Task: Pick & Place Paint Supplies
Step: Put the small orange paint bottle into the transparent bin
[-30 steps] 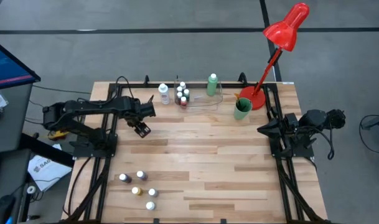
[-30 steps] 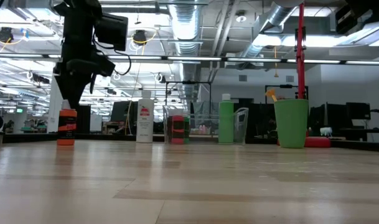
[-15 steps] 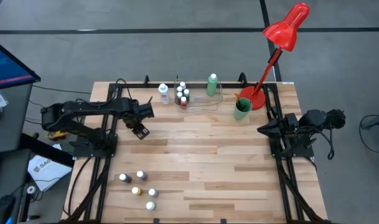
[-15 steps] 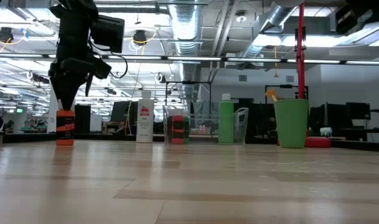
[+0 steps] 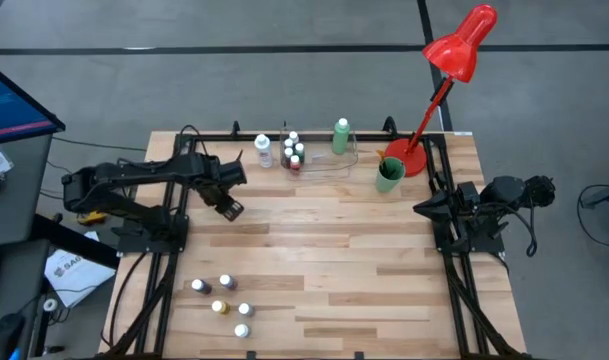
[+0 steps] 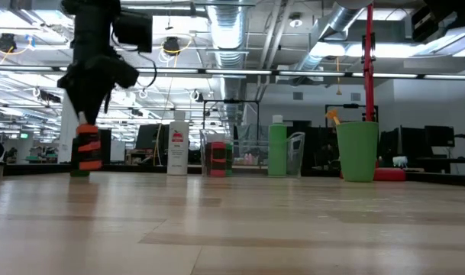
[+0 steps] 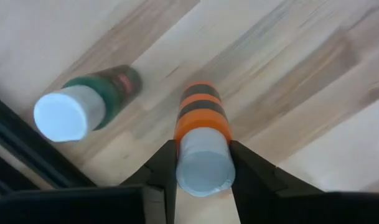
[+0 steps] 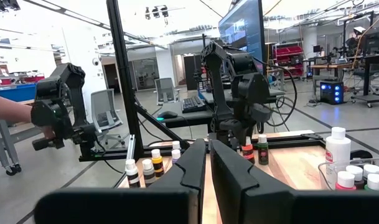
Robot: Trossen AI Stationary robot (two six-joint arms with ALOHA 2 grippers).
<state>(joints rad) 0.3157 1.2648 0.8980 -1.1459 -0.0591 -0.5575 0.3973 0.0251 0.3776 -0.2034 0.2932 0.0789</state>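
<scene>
My left gripper hangs over the table's far left, pointing down, shut on a small orange bottle with dark bands and a white cap. The low view shows that bottle just above the wood. A green white-capped bottle stands on its base right beside it. My right gripper waits shut at the table's right edge, level and touching nothing. My left gripper pinches the orange bottle's white cap, at the bottle's top, between its two fingers, one on each side. The fingers come from above, pointing down. The bottle hangs below them, nearly upright, its base a little off the table.
A clear tray with small bottles, a white bottle and a taller green bottle stand at the far edge. A green cup and a red lamp stand at the far right. Several small bottles stand near the front left.
My left gripper has shut on the orange bottle's cap and raised the bottle slightly off the table. The bottle stays close to upright. The green bottle beside it has stayed where it was.
</scene>
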